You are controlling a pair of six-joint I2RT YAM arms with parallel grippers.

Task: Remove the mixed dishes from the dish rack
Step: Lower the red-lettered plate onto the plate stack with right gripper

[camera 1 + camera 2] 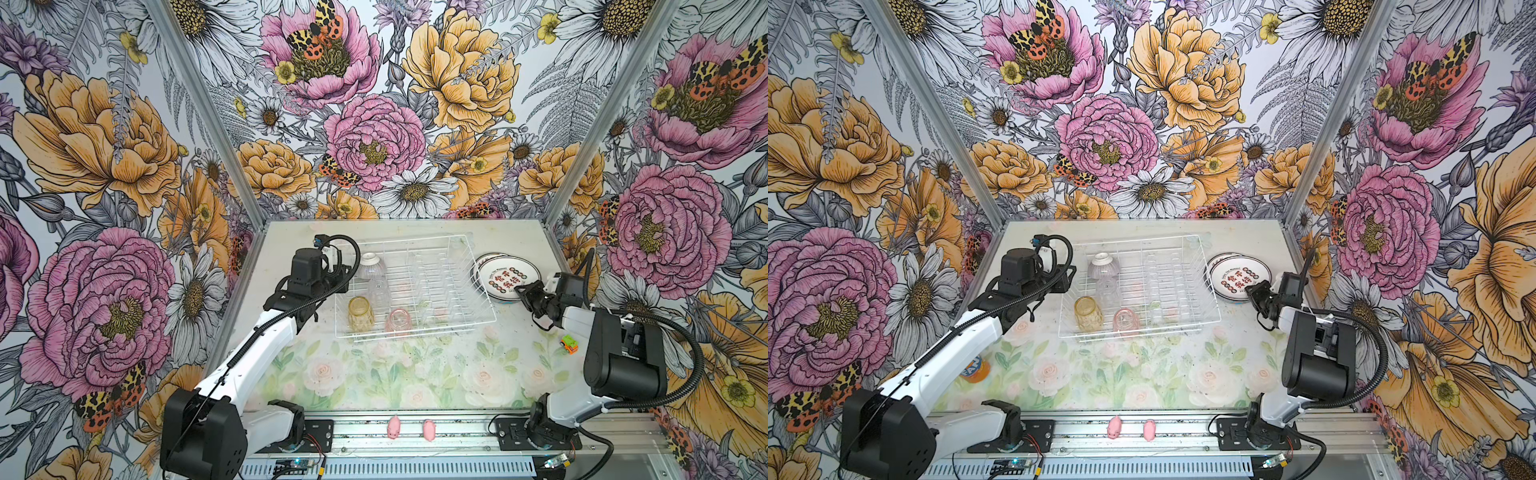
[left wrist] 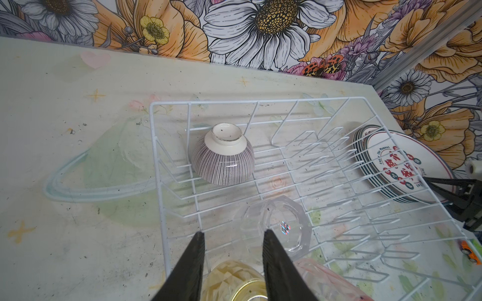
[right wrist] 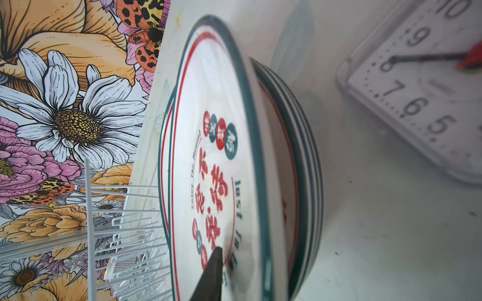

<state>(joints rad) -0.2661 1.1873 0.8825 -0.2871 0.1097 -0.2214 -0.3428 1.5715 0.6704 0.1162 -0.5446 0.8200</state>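
The white wire dish rack holds an upturned ribbed bowl, a clear tumbler, an amber tumbler and a pink tumbler. Several printed plates lie stacked on the table right of the rack. My left gripper hovers open and empty over the rack's left edge, above the amber tumbler. My right gripper is at the stack's near rim. One finger lies on the tilted, blurred top plate; the other is hidden.
A tiny green-orange toy car sits on the table by the right arm. Two pink pig figures rest on the front rail. An orange can lies behind the left arm. Flowered walls close in on three sides.
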